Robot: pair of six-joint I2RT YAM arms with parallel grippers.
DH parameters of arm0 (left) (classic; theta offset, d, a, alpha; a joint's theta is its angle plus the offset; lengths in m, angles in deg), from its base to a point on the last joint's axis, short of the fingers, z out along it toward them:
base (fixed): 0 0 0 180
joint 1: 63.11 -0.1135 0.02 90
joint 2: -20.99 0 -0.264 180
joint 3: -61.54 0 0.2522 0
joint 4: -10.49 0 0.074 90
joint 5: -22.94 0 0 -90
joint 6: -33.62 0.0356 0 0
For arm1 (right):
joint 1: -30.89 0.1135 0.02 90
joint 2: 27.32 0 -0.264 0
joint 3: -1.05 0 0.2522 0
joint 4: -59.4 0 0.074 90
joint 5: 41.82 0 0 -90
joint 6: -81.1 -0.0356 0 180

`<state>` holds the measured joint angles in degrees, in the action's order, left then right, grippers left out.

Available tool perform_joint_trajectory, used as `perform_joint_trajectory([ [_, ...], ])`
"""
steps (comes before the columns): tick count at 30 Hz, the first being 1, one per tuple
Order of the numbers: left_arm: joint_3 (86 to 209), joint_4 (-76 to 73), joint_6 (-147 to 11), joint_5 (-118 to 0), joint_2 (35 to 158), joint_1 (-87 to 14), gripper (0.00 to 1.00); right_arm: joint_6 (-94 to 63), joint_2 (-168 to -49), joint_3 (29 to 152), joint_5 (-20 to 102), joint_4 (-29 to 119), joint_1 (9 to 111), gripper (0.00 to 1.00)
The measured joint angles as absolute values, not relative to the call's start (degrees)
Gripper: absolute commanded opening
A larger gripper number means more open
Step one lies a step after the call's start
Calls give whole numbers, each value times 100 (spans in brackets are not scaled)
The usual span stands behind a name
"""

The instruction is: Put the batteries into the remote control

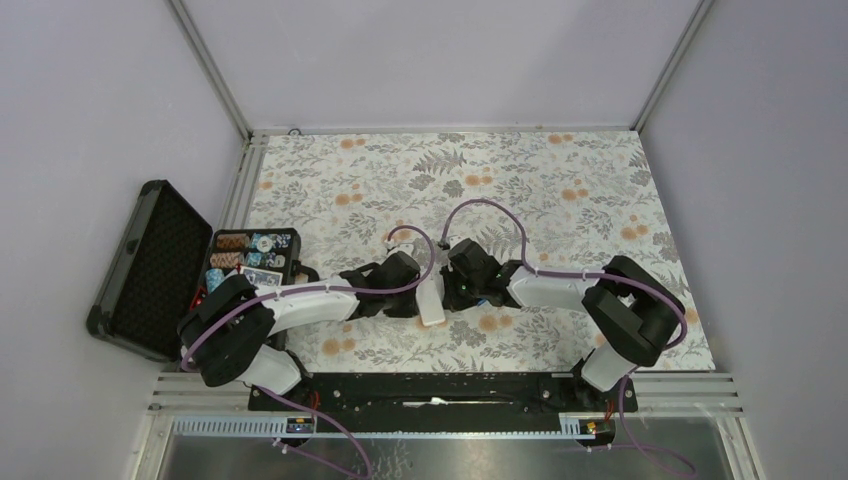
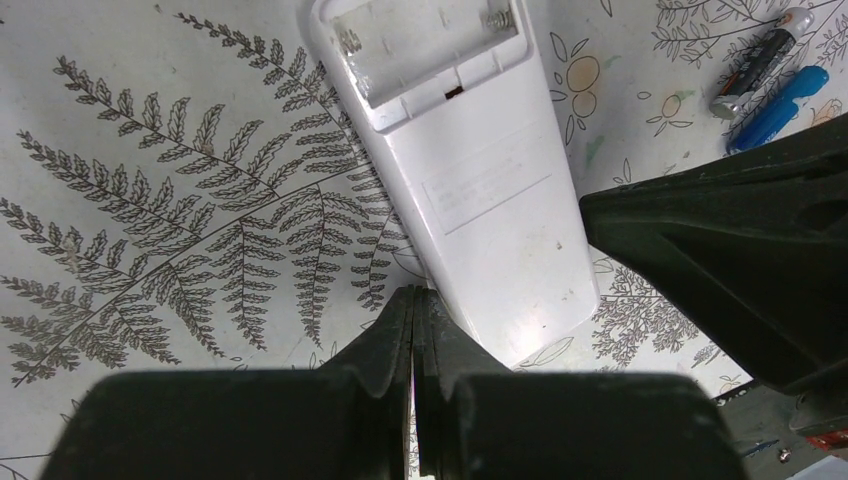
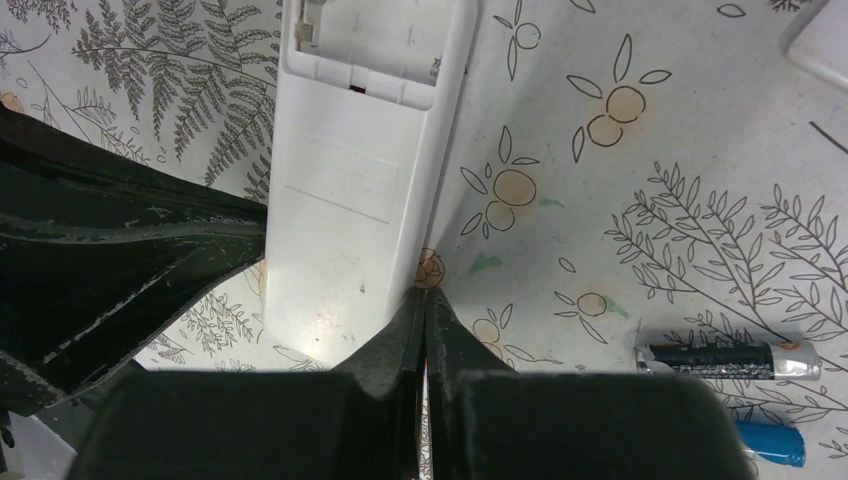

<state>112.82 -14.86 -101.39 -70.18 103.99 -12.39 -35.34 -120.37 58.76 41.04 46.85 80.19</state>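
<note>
The white remote control (image 2: 480,190) lies face down on the floral cloth with its battery bay (image 2: 425,50) open and empty. It also shows in the top view (image 1: 432,306) and the right wrist view (image 3: 350,190). My left gripper (image 2: 415,293) is shut and empty, its tips at the remote's left edge. My right gripper (image 3: 427,293) is shut and empty, its tips at the remote's right edge. Two batteries lie loose on the cloth beside the right gripper: a dark one (image 3: 725,360) and a blue one (image 3: 768,443). They also show in the left wrist view, dark (image 2: 760,62) and blue (image 2: 780,108).
An open black case (image 1: 150,268) with poker chips (image 1: 245,255) stands at the table's left edge. A white flat piece (image 3: 822,40) lies at the right wrist view's top right corner. Both arms meet at the table's near middle.
</note>
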Motion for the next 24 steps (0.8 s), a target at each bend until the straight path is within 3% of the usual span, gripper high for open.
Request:
perform_joint_trajectory([
  [24,11282,-1731,-10106,-7094,10298,-796,0,-4038,-11401,5281,4393,4574,8605,0],
])
